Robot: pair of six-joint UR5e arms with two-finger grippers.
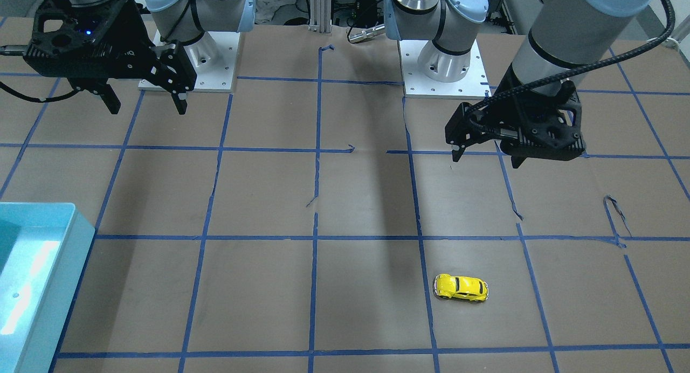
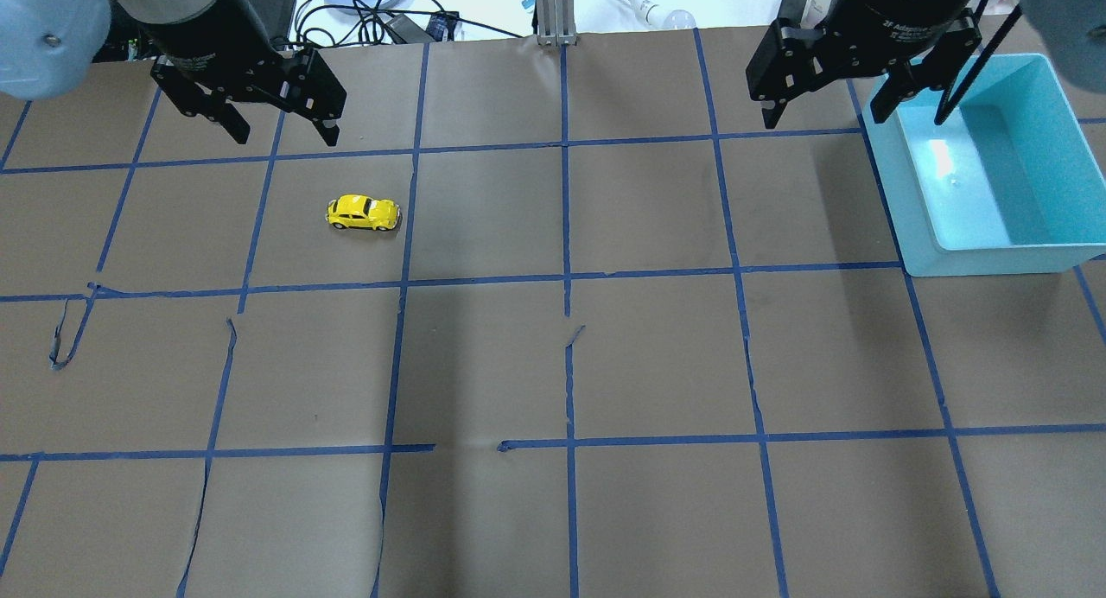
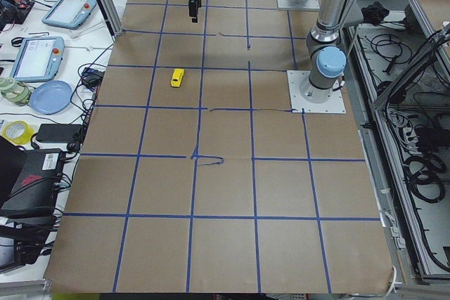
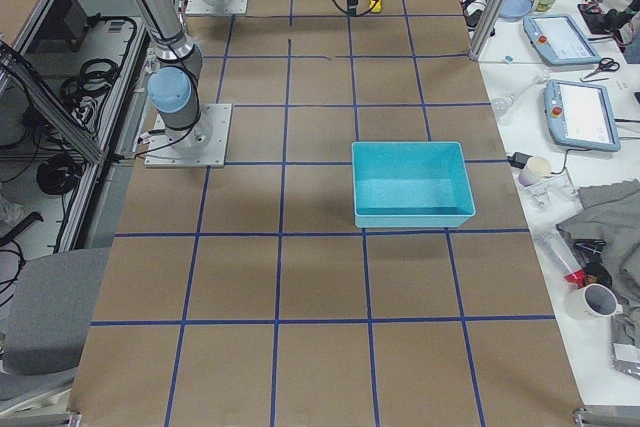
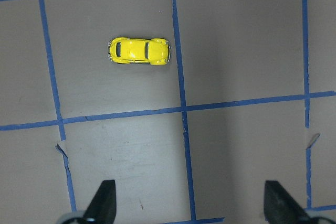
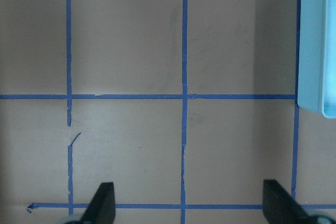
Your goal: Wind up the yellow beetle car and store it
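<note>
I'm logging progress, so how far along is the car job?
Nothing looks done: the car sits untouched on the table. Nothing is in hand: the left end effector and right end effector hang open, empty. Remaining: grasp, wind, store in the bin.

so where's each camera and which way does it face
front-facing: across the table, facing the robot; left end effector, right end effector
overhead: behind robot, looking forward and down; both end effectors
exterior left: table's left end, looking along; left arm nearest
exterior right: opposite end; right arm nearest
left wrist: down onto yellow beetle car; own fingertips
right wrist: down onto tape grid, bin edge; own fingertips
shared: car in overhead and left wrist
</note>
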